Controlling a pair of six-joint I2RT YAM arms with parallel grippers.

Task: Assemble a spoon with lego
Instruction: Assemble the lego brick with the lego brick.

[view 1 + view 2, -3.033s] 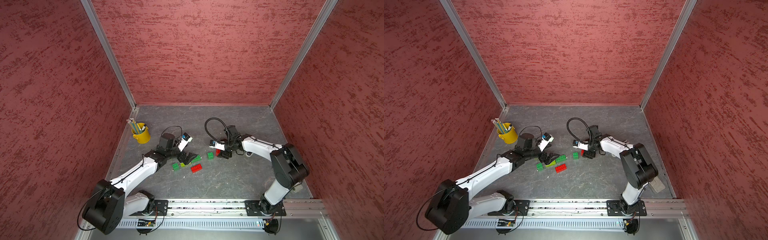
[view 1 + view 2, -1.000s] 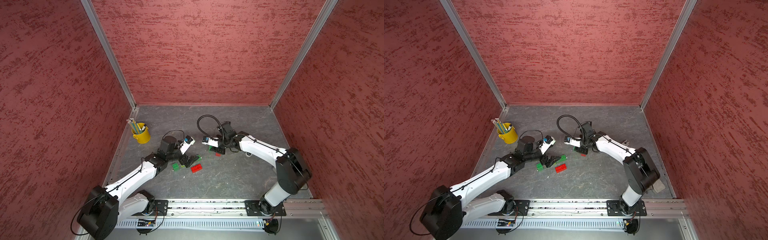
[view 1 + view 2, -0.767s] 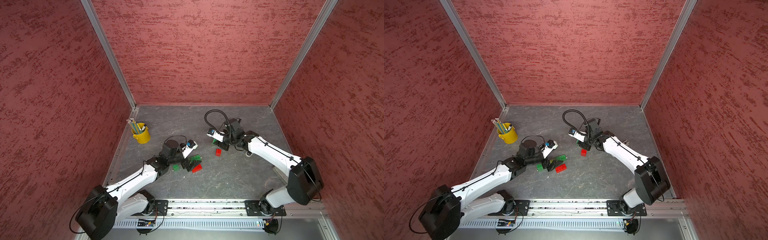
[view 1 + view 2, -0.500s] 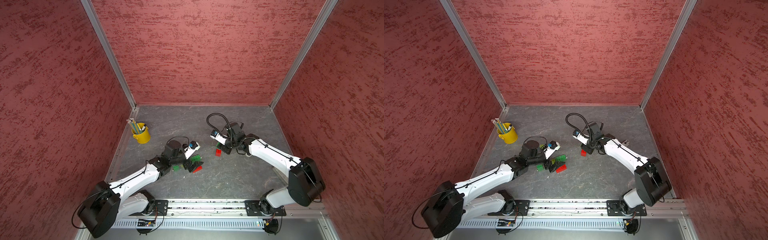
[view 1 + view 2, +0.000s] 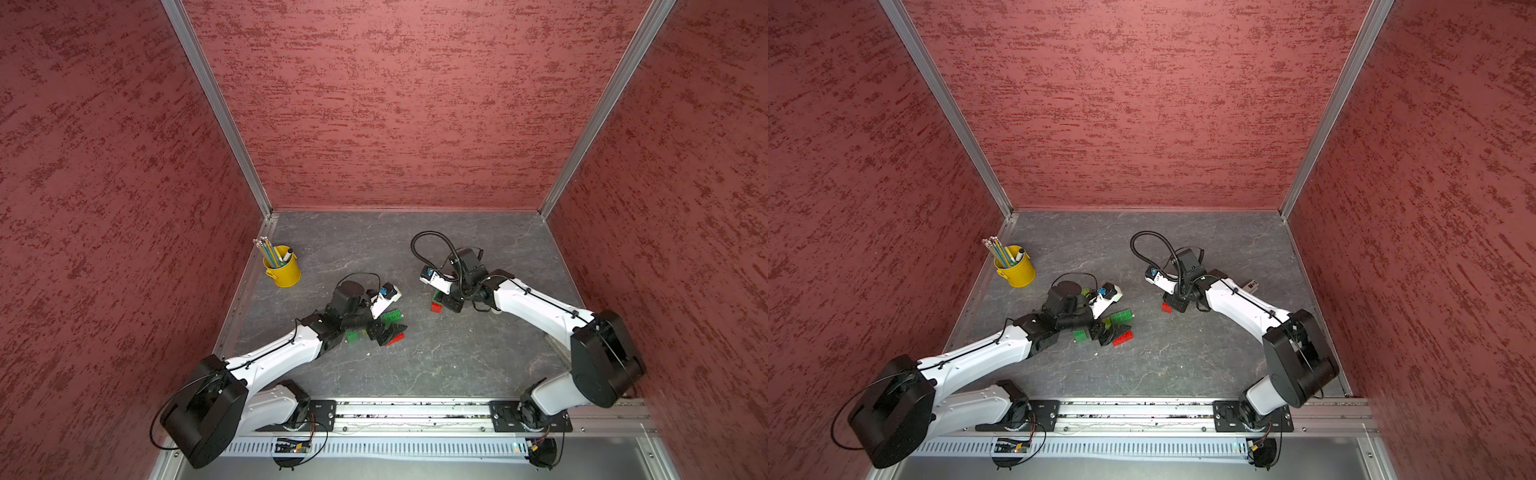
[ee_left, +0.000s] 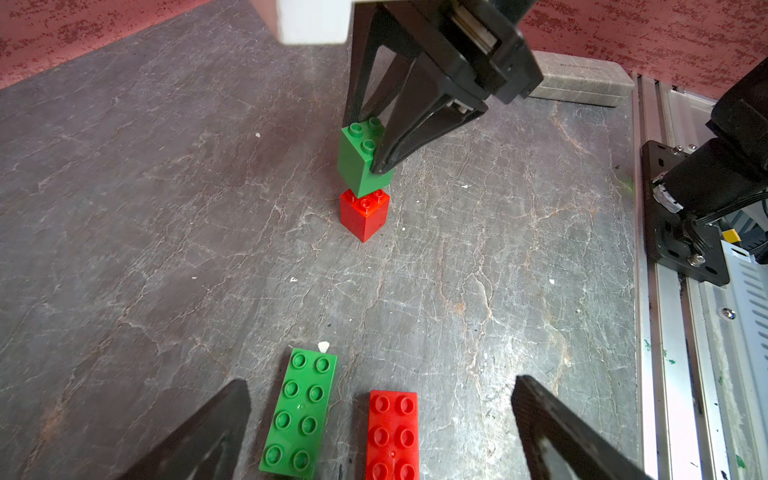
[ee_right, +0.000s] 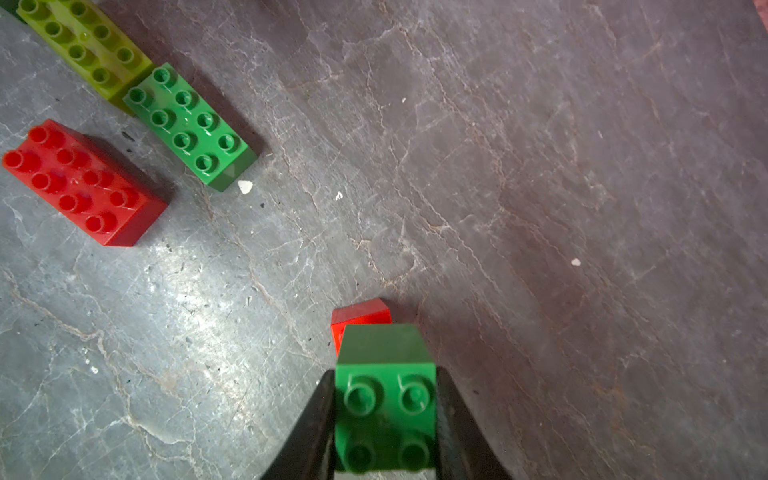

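Overhead, shows the right gripper [image 5: 451, 302] pinched tight on a green square brick [image 5: 437, 296] just over a red square brick [image 5: 436, 308], perhaps touching it. From the left wrist, shows the left gripper [image 6: 380, 384] spread wide, empty, near a green oblong brick [image 6: 299, 415] and red oblong brick [image 6: 392, 436]. From the right wrist, adds a lime oblong brick [image 7: 83, 45] abutting the green one.
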